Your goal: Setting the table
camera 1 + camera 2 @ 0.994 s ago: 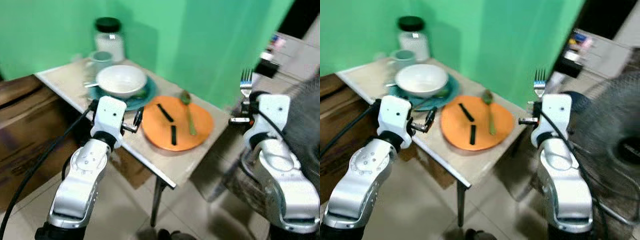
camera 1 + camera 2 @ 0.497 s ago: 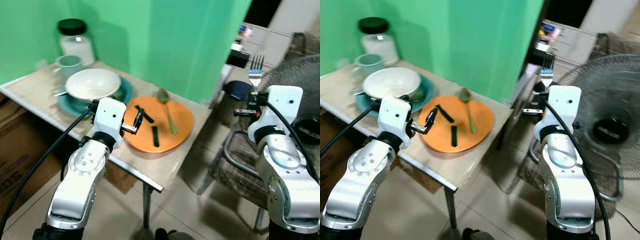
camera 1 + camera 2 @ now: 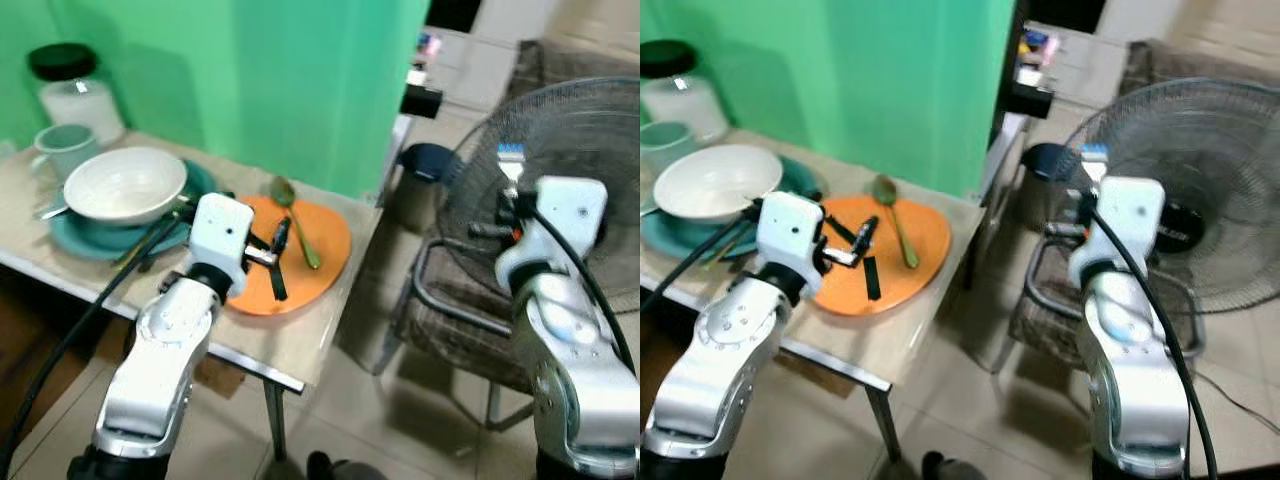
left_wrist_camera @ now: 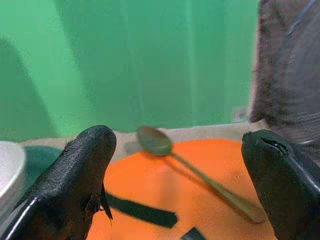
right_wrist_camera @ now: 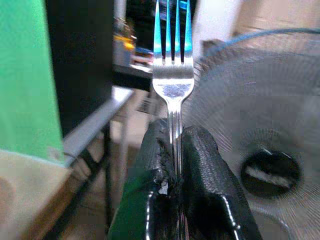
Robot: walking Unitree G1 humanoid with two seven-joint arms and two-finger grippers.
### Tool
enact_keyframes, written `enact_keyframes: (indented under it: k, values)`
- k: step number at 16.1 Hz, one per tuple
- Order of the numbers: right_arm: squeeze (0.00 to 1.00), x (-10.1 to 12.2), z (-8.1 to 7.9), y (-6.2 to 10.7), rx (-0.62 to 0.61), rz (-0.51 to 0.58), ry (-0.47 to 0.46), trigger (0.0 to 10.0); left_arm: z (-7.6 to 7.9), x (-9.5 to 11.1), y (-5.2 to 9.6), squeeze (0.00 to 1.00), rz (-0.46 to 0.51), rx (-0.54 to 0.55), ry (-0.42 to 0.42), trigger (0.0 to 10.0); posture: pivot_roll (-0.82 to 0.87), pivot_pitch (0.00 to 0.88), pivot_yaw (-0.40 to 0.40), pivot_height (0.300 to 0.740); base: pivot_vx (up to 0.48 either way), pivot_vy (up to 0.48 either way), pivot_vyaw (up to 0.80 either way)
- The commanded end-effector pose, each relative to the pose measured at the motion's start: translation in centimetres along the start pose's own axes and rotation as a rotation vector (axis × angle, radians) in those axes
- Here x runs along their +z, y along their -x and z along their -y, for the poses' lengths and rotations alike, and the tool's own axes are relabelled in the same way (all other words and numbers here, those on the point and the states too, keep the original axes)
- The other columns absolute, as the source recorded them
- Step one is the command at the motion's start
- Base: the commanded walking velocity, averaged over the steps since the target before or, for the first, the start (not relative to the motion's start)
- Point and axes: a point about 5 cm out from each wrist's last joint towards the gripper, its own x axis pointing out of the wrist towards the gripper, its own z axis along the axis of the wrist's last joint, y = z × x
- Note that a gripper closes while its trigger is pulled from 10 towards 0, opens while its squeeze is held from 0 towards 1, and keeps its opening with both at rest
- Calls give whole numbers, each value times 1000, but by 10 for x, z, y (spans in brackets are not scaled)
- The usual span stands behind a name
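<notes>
**Right gripper clamps fork upright; left gripper spread over orange plate**

The right gripper (image 5: 172,165) is pressed together on the handle of a silver metal fork (image 5: 173,60). The fork stands upright, tines pointing up, above the white wrist housing. The right silver arm is raised with the forearm near vertical, off the table's right side and in front of a round grey wire-guard floor fan (image 3: 1200,190). The fork is well apart from the table.

The left gripper (image 4: 175,165) is spread wide, with nothing between its black fingers (image 4: 75,175). The left silver arm reaches forward and up from the lower left, its wrist at the near edge of a small beige-topped table (image 3: 300,345). The fingers hover well above a round orange plate (image 3: 325,250). A black cable runs along this arm.

On the orange plate lie a dull green-gold metal spoon (image 4: 200,170), bowl toward the green wall, and short black strips (image 4: 145,214). To the left of the plate, a white ceramic bowl (image 3: 120,185) sits on a teal plate (image 3: 80,238). Behind these stand a pale green mug (image 3: 62,150) and a glass jar with a black lid (image 3: 75,85).

A dark wire-frame chair or rack (image 3: 460,310) stands between the table and the fan. No brand, label or writing is legible; the coloured items on the far shelf are too blurred to read.
</notes>
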Motion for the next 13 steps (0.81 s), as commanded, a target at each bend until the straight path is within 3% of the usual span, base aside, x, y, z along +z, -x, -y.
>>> enact_keyframes:
  k: [1,4,6,10,13]
  values:
    - [0,-1,-5,4,29,30,-60,10000,-2,-2,2,0,-8,2,11,10000,43,0,-47,740,0,0,-800]
    - [0,-12,-11,11,101,-5,-101,10000,-3,-4,-2,0,-23,22,36,10000,44,0,-35,740,0,0,-800]
    - [0,-24,-5,14,74,-43,-41,10000,-2,-3,-5,0,-15,4,19,10000,19,0,-23,740,0,0,-800]
    - [0,-29,-1,18,76,-53,-54,10000,-2,-2,-12,0,-12,-19,34,10000,-9,0,10,740,0,0,-800]
    - [0,-26,-4,17,84,-36,-49,10000,-6,-9,-15,0,-65,40,81,10000,0,0,6,740,0,0,-800]
